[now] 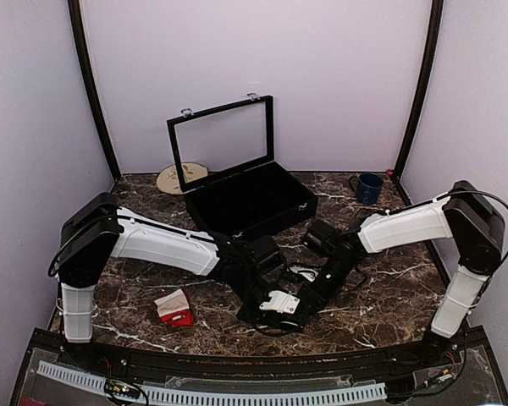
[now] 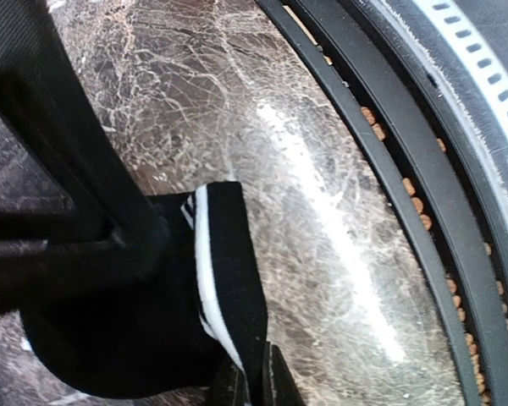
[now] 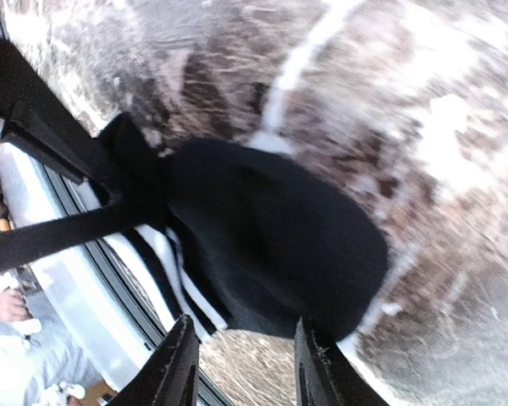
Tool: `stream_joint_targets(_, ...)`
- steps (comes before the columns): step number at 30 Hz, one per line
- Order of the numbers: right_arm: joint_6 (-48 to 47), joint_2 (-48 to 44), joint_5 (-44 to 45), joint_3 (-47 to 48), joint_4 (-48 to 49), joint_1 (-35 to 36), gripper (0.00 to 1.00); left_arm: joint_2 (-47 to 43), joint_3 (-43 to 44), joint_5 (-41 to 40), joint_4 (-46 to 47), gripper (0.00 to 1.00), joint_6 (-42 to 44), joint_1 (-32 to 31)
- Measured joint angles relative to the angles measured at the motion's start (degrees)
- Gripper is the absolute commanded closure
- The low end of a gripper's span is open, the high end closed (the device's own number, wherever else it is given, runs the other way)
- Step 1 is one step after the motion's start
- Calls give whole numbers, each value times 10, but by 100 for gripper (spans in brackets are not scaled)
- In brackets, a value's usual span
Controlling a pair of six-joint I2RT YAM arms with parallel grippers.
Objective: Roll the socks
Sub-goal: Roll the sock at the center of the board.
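At the near centre of the brown marbled table (image 1: 389,288), both arms meet over one black sock (image 3: 279,245). Only the wrist views show its soft knit and white-striped band. In the left wrist view, the left gripper (image 2: 252,385) is pinched on that band. In the right wrist view, the right gripper (image 3: 245,364) has its fingers apart at the sock's rounded bulk. The top view alone shows one red sock bundle (image 1: 176,309) with a white cuff, lying near left, apart from both grippers. It also shows one open black case (image 1: 254,203) with a clear lid at the far centre, one blue mug (image 1: 370,188) far right and one round tan disc (image 1: 181,178) far left.
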Motion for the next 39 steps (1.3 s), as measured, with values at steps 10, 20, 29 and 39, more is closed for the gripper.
stream_joint_targets(10,34,-51,61,-40,29,-24,60,36,48,78,-66,98,-35,37)
stream_joint_targets(20,68,-173,216,-88,56,-17,61,87,116,144,-140,98,-55,56)
stream_joint_targets(29,110,-250,358,-134,85,84,62,111,136,189,-165,98,-67,70)
stream_joint_targets(39,125,-268,472,-153,104,223,63,132,163,216,-197,98,-75,79)
